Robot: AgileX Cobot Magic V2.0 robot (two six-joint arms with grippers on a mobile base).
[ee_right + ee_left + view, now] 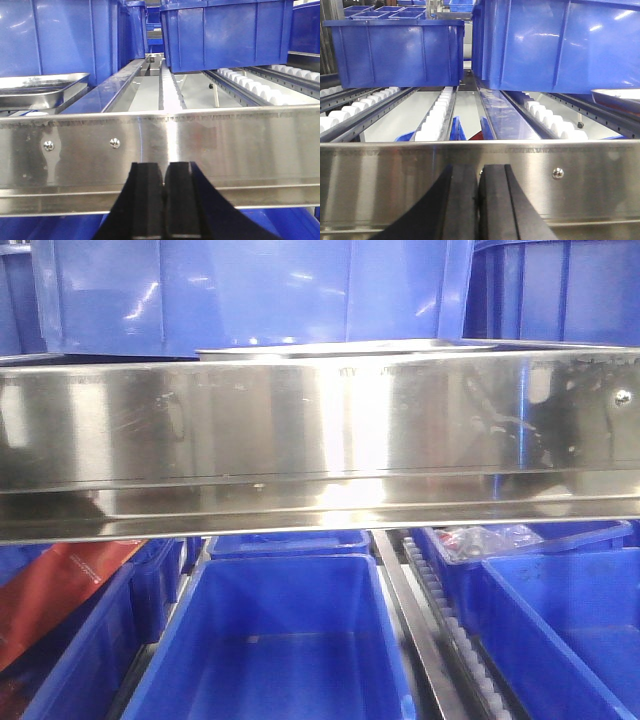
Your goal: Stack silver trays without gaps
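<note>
Right gripper (163,172) closed, silver trays (42,87) perhaps stacked, front view edge-on

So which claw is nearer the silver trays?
Right, probably. Right claw sits short of the rail, silver trays just beyond on its left. Left claw sees only a tray corner far right.
</note>
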